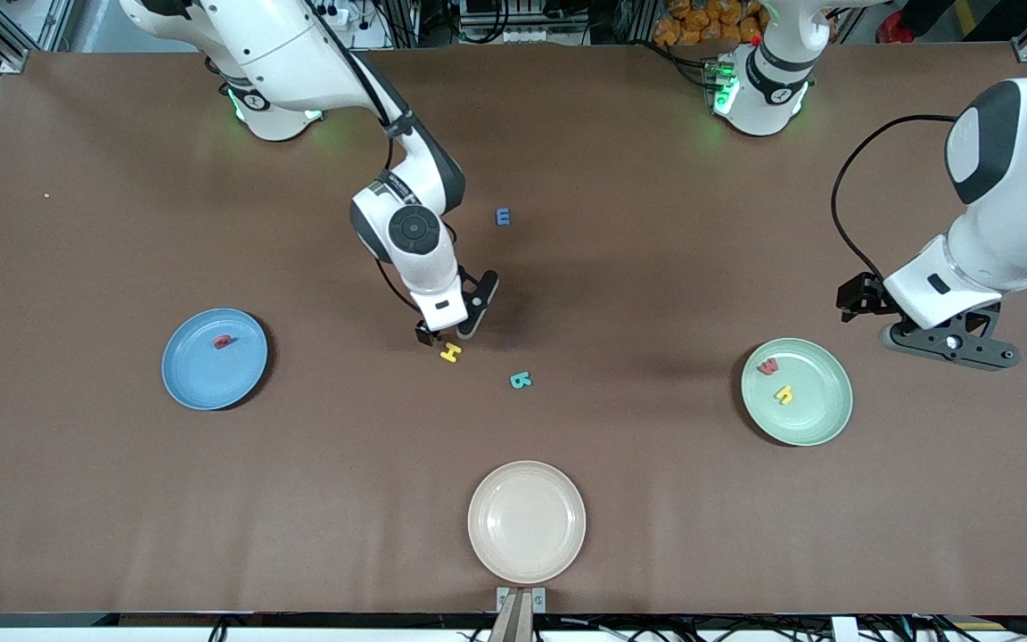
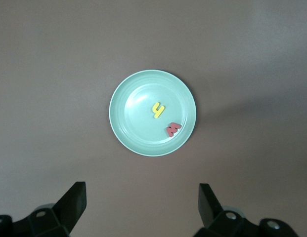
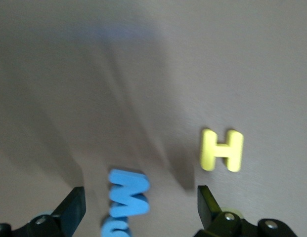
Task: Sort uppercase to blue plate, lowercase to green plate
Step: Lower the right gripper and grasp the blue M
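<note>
1. Check the right tool (image 1: 449,332). It is low over the middle of the counter (image 1: 656,499) with its jaws spread wide and nothing between them. This posture fits an approach to a pick, not a carry.

2. Locate the letters at that tool. In the right wrist view the blue M (image 3: 128,196) lies flat between the fingers, closer to one of them, so it is the likely next pick. Another blue piece shows just beside it at the frame edge; you cannot tell which letter it is. The yellow H (image 1: 450,353) lies just beside the tool, outside the jaw gap.

3. Note the loose letters. The teal R (image 1: 521,381) lies near the H, toward the left arm's end. A small blue m (image 1: 503,216) lies farther from the front camera.

4. Confirm the sorted pieces. The blue plate (image 1: 201,379) holds the red Q (image 1: 223,341). The green plate (image 1: 821,419) holds the red w (image 1: 768,366) and the yellow h (image 1: 784,393). The cream plate (image 1: 527,553) holds nothing.

5. Treat the left tool (image 2: 142,205) as waiting. It hangs just beside the green plate, jaws wide and unloaded.
</note>
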Tool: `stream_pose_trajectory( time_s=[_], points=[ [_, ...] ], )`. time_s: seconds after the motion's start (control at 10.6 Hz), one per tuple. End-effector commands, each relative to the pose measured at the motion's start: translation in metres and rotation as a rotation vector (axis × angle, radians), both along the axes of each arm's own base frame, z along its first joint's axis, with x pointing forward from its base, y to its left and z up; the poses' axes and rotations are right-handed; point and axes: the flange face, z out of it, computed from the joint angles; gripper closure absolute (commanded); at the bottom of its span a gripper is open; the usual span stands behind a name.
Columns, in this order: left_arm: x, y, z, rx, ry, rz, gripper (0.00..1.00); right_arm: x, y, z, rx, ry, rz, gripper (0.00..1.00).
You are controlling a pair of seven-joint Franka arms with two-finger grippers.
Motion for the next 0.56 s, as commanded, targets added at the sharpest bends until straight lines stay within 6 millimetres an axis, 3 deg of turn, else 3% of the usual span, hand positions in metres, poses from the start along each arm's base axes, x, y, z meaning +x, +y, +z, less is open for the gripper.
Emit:
stream_pose_trajectory(
  time_s=[0.0, 0.47],
  points=[
    [-0.0064, -0.0013, 0.0032, -0.016, 0.015, -0.025, 0.0, -0.0166, -0.0013, -0.0034, 0.009, -0.02, -0.008, 0.0],
    [-0.0052, -0.0031, 0.0027, -0.015, 0.016, -0.038, 0.0, -0.0208, -0.0056, -0.0119, 0.016, -0.032, -0.003, 0.0]
  ],
)
